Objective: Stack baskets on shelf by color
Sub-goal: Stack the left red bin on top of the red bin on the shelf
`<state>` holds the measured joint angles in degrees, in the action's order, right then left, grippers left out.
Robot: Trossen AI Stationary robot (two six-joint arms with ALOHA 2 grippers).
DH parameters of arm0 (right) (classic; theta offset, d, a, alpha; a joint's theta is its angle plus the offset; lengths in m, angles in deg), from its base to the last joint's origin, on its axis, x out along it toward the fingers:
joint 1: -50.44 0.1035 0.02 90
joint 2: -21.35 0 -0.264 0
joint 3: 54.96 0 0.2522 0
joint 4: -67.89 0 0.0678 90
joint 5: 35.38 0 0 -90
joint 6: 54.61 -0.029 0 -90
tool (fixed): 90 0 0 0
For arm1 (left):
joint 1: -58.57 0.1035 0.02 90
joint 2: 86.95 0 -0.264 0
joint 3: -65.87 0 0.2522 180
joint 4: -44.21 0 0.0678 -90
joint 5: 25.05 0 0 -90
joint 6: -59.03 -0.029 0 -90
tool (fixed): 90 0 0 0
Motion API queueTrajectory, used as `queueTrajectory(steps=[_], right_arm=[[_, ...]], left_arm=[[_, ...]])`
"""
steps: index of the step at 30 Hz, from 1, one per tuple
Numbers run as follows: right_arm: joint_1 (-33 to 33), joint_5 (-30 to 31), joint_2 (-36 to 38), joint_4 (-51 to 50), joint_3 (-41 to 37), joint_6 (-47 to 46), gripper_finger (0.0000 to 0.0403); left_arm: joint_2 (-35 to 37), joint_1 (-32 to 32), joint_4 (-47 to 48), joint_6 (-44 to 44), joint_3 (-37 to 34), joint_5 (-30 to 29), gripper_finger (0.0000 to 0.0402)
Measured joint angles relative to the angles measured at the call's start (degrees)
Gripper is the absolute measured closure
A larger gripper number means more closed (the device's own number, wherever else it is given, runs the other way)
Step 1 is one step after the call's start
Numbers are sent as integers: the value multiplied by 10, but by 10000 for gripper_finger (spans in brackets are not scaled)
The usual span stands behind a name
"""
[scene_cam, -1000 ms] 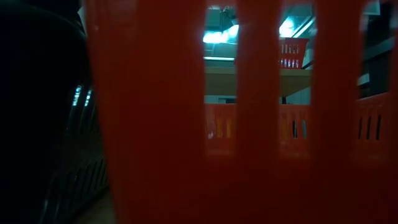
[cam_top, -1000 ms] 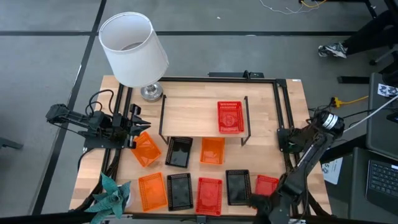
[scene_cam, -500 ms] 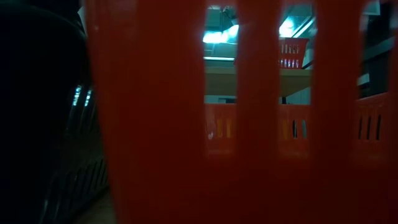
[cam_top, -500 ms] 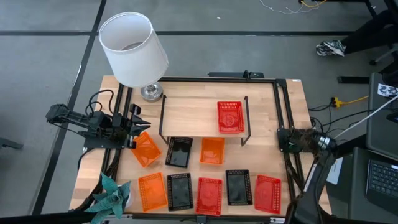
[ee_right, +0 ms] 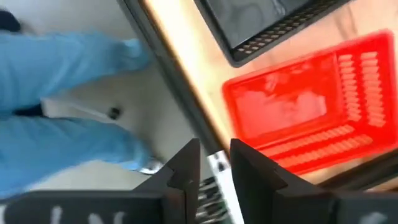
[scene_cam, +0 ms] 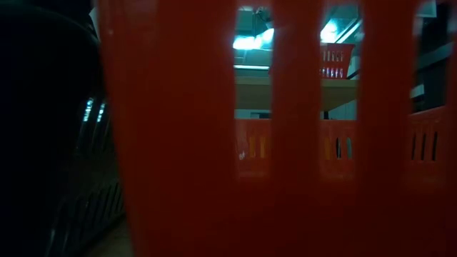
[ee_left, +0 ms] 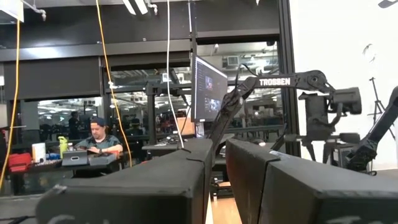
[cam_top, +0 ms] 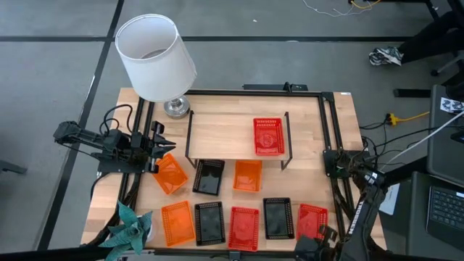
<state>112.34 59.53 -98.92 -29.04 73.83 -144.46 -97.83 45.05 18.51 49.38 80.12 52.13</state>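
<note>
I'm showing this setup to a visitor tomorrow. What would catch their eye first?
Probably the big white lamp at the table's far left corner, then the shelf mid-table with a single red basket on its right end. Eight more baskets lie on the table in front of it, in orange, black and red; the right gripper hovers by the near right red one, while the left gripper waits at the left edge.

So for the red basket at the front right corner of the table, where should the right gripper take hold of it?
Best on a long side rim of the red basket, coming straight down. It lies flat and open side up, so its thin upright wall fits between the fingers. The right gripper is at its front edge; its outer side faces the table edge, away from the black basket.
</note>
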Motion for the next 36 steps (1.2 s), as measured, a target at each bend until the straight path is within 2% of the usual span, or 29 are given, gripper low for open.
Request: queueTrajectory(steps=[7, 11, 14, 36], right_arm=[[0, -7, 0, 23, -78, 65, 315], [0, -72, 0, 67, -124, 79, 315], [0, -96, 0, 93, -151, 77, 315], [0, -96, 0, 156, -246, 77, 315]], left_arm=[[0, 0, 0, 0, 0, 0, 363], [0, 0, 0, 0, 0, 0, 363], [0, 0, 0, 0, 0, 0, 363], [0, 0, 0, 0, 0, 0, 363]])
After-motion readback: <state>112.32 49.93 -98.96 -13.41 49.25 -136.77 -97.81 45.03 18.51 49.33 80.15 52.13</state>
